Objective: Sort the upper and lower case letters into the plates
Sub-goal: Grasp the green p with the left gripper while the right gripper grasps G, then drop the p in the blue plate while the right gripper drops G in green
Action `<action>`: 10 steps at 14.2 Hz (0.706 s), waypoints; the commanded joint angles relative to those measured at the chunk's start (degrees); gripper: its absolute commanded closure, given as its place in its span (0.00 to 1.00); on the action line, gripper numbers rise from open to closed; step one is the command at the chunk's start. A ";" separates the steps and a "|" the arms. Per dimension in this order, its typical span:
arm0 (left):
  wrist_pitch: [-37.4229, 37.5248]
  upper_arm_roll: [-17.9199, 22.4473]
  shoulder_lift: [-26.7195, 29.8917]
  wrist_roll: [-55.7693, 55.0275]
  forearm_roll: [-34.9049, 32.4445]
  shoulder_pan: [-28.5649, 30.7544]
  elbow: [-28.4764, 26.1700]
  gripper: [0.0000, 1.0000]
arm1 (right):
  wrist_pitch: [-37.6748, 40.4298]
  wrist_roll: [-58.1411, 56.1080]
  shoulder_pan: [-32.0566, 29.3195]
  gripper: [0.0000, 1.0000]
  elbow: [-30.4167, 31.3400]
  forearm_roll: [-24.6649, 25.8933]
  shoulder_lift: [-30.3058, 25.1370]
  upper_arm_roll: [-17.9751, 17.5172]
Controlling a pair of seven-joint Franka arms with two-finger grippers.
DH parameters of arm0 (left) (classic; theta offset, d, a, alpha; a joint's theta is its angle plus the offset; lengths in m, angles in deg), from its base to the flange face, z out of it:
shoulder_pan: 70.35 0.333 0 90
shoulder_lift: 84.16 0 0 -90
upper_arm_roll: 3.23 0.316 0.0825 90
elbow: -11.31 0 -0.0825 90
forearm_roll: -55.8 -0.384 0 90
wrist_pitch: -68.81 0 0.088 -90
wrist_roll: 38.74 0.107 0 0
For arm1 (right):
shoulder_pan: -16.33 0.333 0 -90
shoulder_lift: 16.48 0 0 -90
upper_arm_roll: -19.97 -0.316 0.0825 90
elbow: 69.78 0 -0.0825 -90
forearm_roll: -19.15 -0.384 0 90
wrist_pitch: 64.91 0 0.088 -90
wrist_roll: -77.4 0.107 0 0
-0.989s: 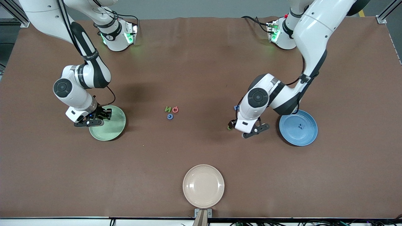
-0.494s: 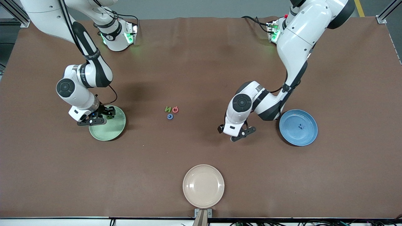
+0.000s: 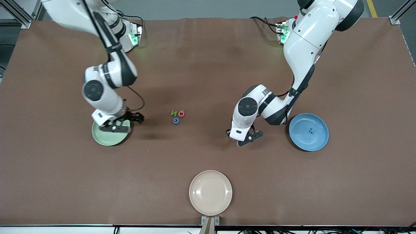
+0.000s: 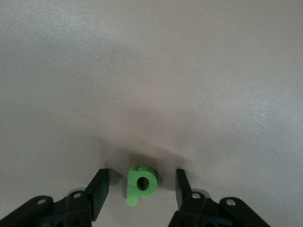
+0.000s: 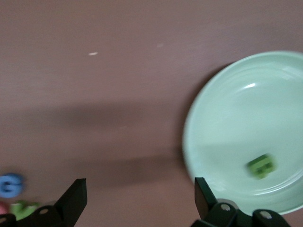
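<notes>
My left gripper [image 3: 243, 138] is open and low over the table between the blue plate [image 3: 302, 139] and the loose letters. In the left wrist view a green lower-case "p" [image 4: 141, 185] lies on the table between its spread fingers [image 4: 100, 191], untouched. In the front view my hand hides it. My right gripper [image 3: 135, 118] is open and empty over the table beside the pale green plate [image 3: 104, 138], which holds a green letter [image 5: 261, 166]. A green letter [image 3: 174, 112], a red letter [image 3: 181, 113] and a blue letter [image 3: 175, 120] lie mid-table. The blue plate holds a small blue letter [image 3: 312, 131].
A cream-beige plate [image 3: 210, 192] sits near the table's front edge, nearer to the camera than the letters. The brown table mat [image 3: 208, 65] covers the whole table. The right wrist view shows the blue letter [image 5: 10, 184] and the green letter [image 5: 23, 208] near its gripper.
My right gripper has moved off the pale green plate toward the middle letters. My left gripper has moved away from the blue plate toward the middle and now stands around the green "p".
</notes>
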 commanded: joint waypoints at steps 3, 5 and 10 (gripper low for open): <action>-0.46 0.06 0.27 -1.85 -1.32 -0.12 -0.63 0.56 | -5.78 15.11 8.31 0.00 -4.08 -0.85 6.62 0.48; -0.46 0.06 0.27 -2.46 -1.32 -0.21 -0.63 0.68 | -8.35 18.29 10.43 0.11 -5.48 -0.85 9.70 0.57; -0.03 -0.03 1.15 -4.57 -1.41 0.40 -0.72 0.88 | -8.44 22.96 13.16 0.34 -9.88 -0.76 14.10 0.57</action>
